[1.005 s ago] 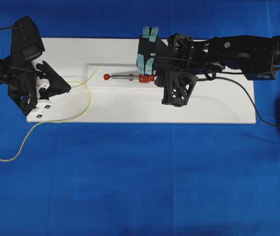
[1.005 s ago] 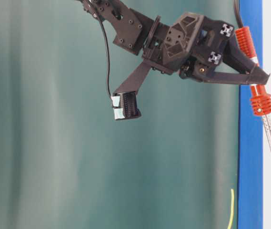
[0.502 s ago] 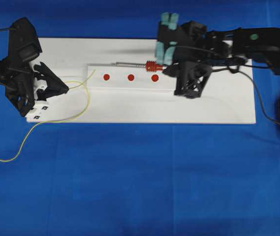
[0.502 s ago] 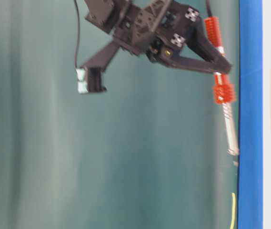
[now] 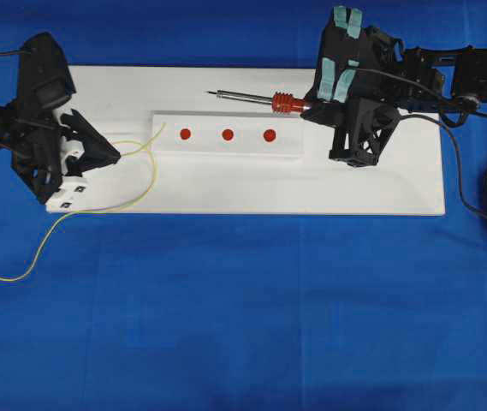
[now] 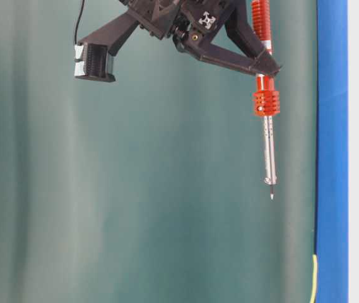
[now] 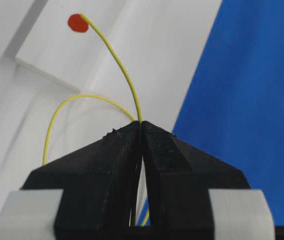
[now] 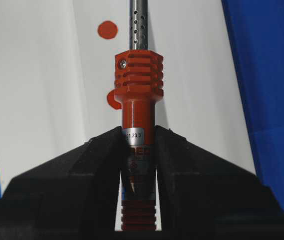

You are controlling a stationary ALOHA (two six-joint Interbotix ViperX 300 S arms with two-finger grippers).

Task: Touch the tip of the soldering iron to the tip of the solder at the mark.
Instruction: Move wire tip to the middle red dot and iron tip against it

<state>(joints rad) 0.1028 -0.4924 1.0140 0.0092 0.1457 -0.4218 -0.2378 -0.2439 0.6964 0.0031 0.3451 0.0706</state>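
The right pincer (image 8: 138, 150) is clamped on the handle of the soldering iron (image 5: 264, 99), holding it level above the far part of the white board (image 5: 226, 184), its tip pointing left, well apart from the solder. The left pincer (image 7: 141, 131) is closed on the thin yellow solder (image 5: 145, 163). The wire's free end hangs in the air near the leftmost of three red dots (image 5: 185, 134) on a raised white strip (image 5: 226, 145). The board lies on a blue table (image 5: 243, 308).
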